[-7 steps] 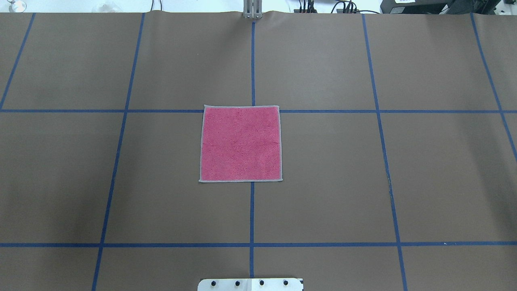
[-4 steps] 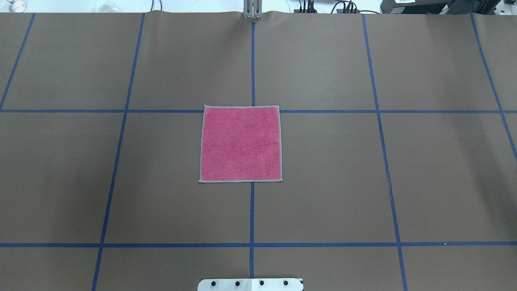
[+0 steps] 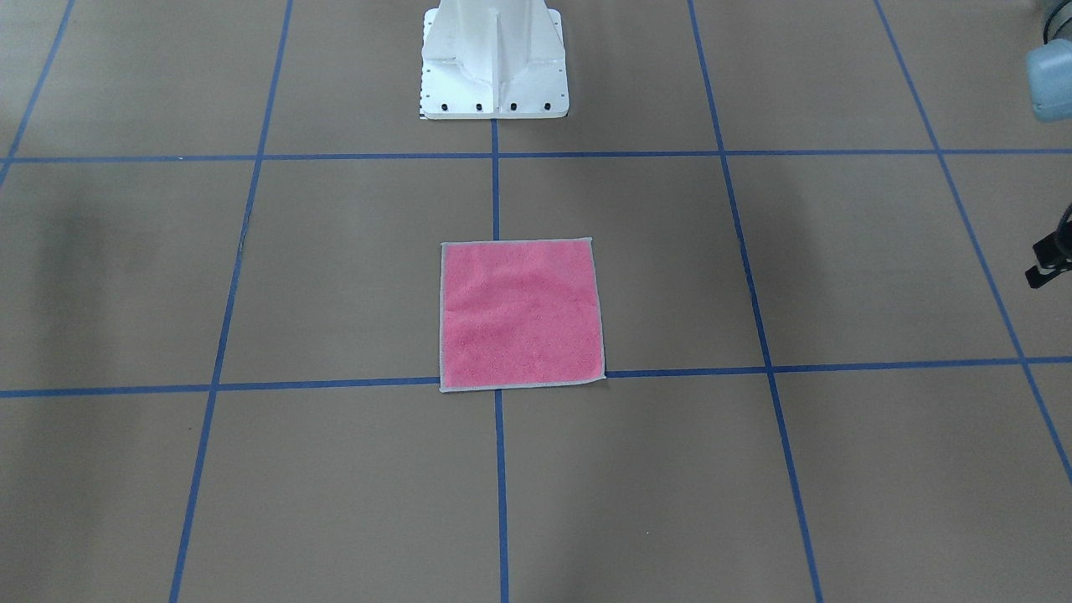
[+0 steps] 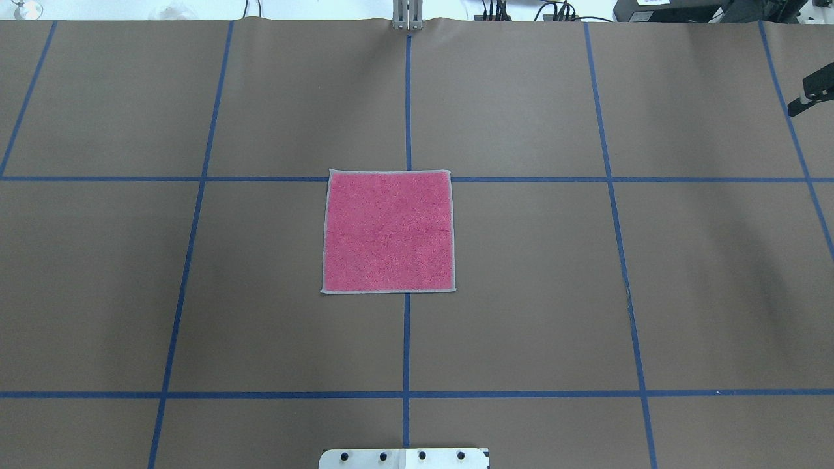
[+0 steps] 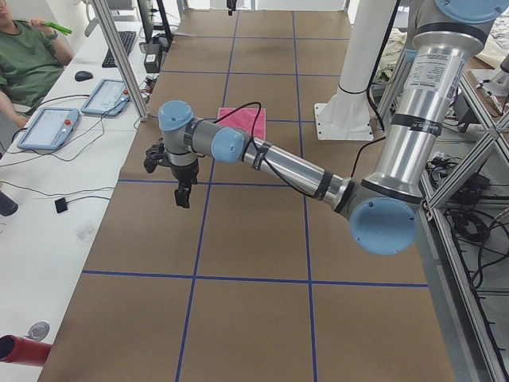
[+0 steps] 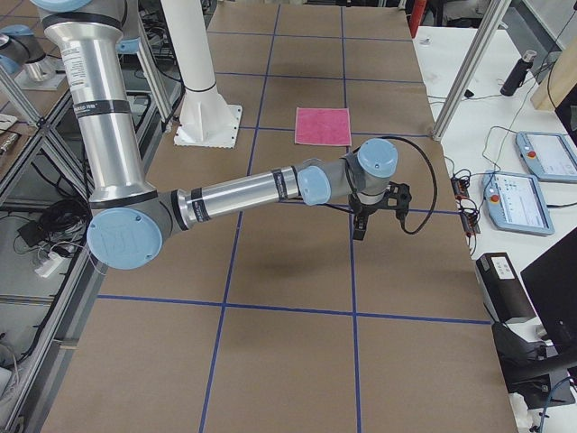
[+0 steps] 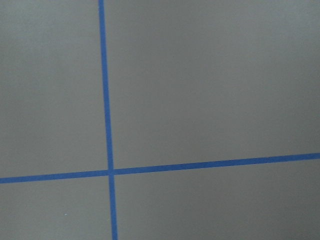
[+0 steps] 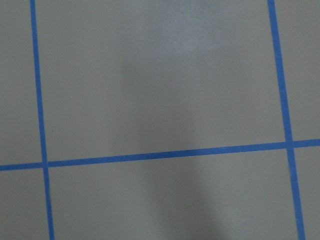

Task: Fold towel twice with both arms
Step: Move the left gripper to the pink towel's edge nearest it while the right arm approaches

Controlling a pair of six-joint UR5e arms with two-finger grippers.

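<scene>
The towel [image 4: 388, 231] lies flat and unfolded, pink face up with a pale border, at the table's middle; it also shows in the front view [image 3: 521, 314]. In the exterior left view my left gripper [image 5: 183, 195] hangs fingers-down above the table, well off the towel. In the exterior right view my right gripper [image 6: 358, 231] hangs likewise on the other side. Only a black edge of the right one [image 4: 810, 90] and of the left one [image 3: 1051, 261] shows elsewhere. Both are open. Both wrist views show only brown table and blue tape.
The white pedestal base [image 3: 494, 63] stands at the table's robot side. An operators' desk with tablets [image 5: 48, 127] and an aluminium post [image 5: 119, 56] runs along the far edge. A person [image 5: 28, 60] sits there. Blue tape lines [image 4: 407, 339] grid the brown surface.
A black part of the right arm's end has come into the overhead view at its upper right edge. The towel has not moved.
</scene>
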